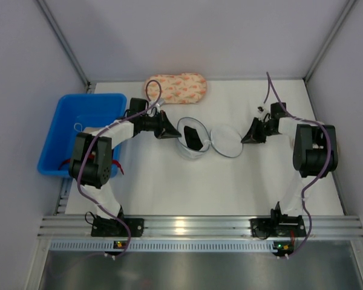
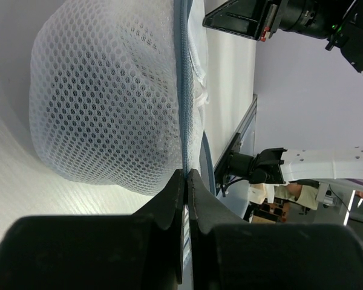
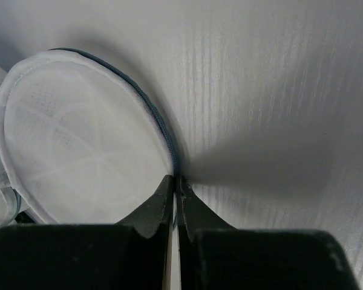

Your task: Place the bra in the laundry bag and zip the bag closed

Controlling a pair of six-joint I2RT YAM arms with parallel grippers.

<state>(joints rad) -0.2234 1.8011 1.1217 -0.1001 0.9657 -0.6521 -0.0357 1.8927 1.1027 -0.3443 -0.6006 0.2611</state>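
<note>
Closest to my lenses, both pincers are clamped shut on the rim of the laundry bag (image 2: 103,90): left gripper (image 2: 186,176) on the bowl half (image 1: 185,150) holding the bra (image 1: 193,138), right gripper (image 3: 175,182) on the flat, open lid half (image 3: 85,139) beside it, which I judge must fold over onto the bowl.

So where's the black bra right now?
Top view: the bra sits inside the left, domed half of the open laundry bag, between the left gripper and right gripper.

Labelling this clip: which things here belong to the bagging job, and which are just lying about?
Job: black bra; round white mesh laundry bag; left gripper and right gripper, both pinching its rim.
Lying about: blue plastic bin; peach patterned oblong pouch.
</note>
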